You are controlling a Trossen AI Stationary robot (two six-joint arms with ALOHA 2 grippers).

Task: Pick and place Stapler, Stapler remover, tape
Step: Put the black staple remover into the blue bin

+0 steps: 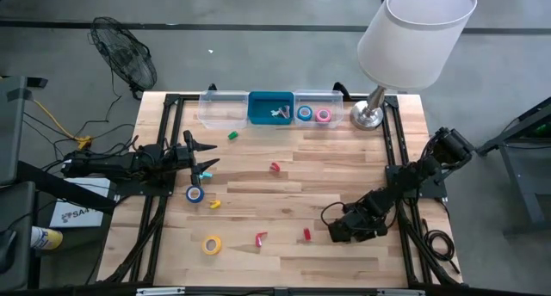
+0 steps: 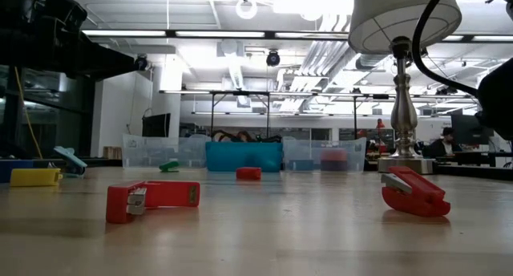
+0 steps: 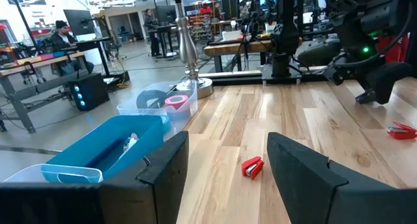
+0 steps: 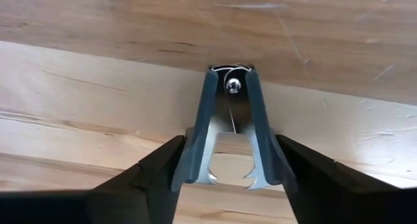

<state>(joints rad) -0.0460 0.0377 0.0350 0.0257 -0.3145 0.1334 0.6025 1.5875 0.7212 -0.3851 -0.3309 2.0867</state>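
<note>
A dark grey stapler remover [image 4: 229,113] lies flat on the wooden table, and my right gripper [image 4: 229,149] is down over it near the table's right side [image 1: 337,231], hiding it in the high view. A red stapler [image 1: 261,239] and another red piece [image 1: 306,234] lie near the front. A yellow tape roll [image 1: 212,243] and a blue tape roll [image 1: 195,194] lie on the left part. My left gripper [image 1: 207,156] waits open and level at the left edge, holding nothing. My right gripper has the stapler remover between its two fingers, one finger [image 4: 163,168] against its left wing [image 4: 190,152] and the other against its right wing [image 4: 273,152]. The fingers slant steeply down from above. The remover rests on the table, its claws apart.
A row of bins stands at the far edge: a clear one [image 1: 222,108], a blue one [image 1: 271,108] and a clear one holding a blue and a pink tape roll [image 1: 314,115]. A lamp [image 1: 370,115] stands at the far right. Small green [image 1: 232,135], red [image 1: 275,167] and yellow [image 1: 214,204] pieces lie about.
</note>
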